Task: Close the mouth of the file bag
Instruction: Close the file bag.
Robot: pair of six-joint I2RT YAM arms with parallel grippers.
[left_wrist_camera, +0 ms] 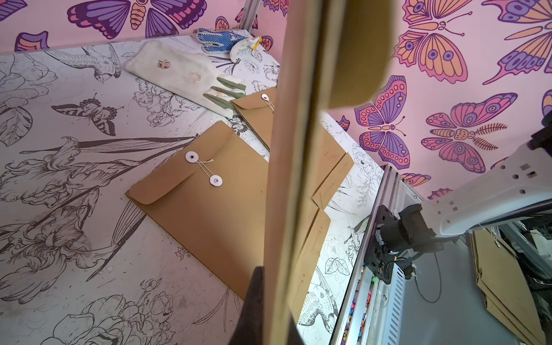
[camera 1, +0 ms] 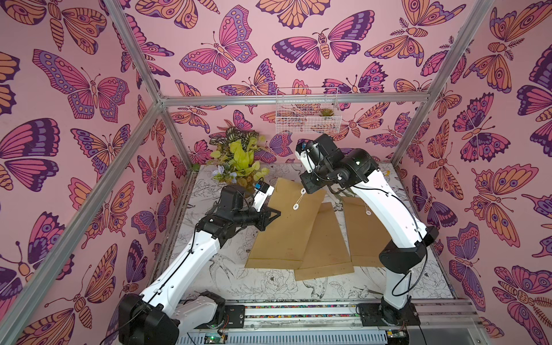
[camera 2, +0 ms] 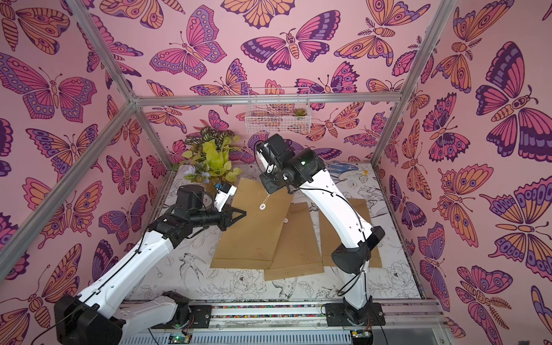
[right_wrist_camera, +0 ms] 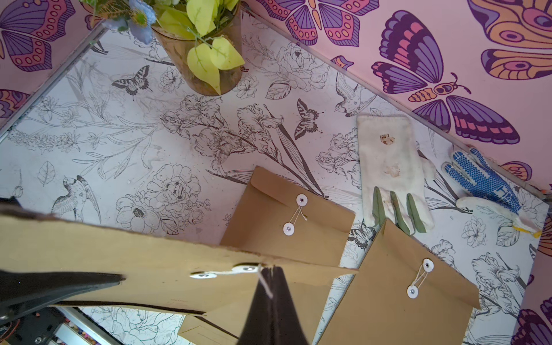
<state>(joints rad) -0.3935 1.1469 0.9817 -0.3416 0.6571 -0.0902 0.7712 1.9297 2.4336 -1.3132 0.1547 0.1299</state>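
My left hand (camera 1: 275, 214) is closed on the 9 o'clock edge of the brown kraft-paper file bag (camera 1: 283, 236). The left wrist view shows that edge clamped against a dark finger (left_wrist_camera: 251, 298).

My right hand (camera 1: 304, 191) is closed at the bag's 12 o'clock end. There it pinches the thin white string (right_wrist_camera: 265, 285) just beside the two white button discs (right_wrist_camera: 248, 268). In the right wrist view this mouth end sits clear of the floral-print table (camera 1: 233, 277). In both top views the 6 o'clock end rests on the table.

A second brown file bag (camera 1: 324, 248) lies at 3 o'clock, partly under the held one. A third brown file bag (camera 1: 363, 239) lies further toward 3 o'clock, partly behind my right arm. Both have string wound between their discs.

At 11 o'clock stands a vase of yellow-green leaves (camera 1: 236, 161). Toward 1 o'clock lie a white fabric glove with green fingertips (right_wrist_camera: 391, 167) and a blue-dotted glove (right_wrist_camera: 481, 179).
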